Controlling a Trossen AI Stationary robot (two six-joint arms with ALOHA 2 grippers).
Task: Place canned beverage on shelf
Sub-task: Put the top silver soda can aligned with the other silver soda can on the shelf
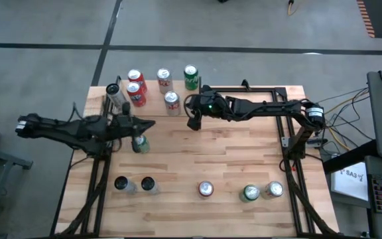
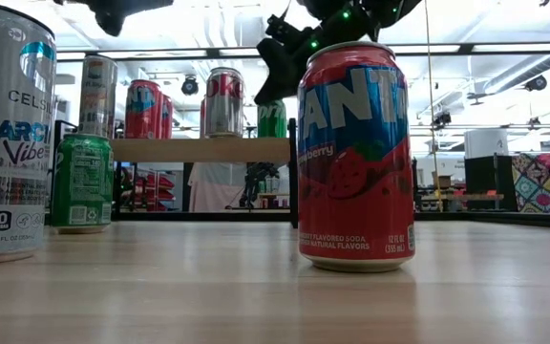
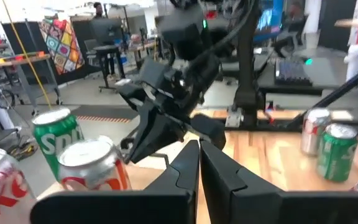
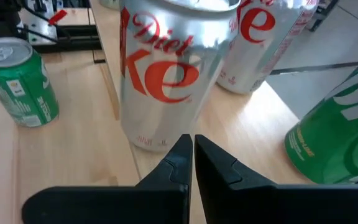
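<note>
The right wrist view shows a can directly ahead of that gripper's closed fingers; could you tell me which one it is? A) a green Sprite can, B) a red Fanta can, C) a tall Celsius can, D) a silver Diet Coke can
D: the silver Diet Coke can with red lettering stands just beyond the shut right gripper, which holds nothing.
</note>
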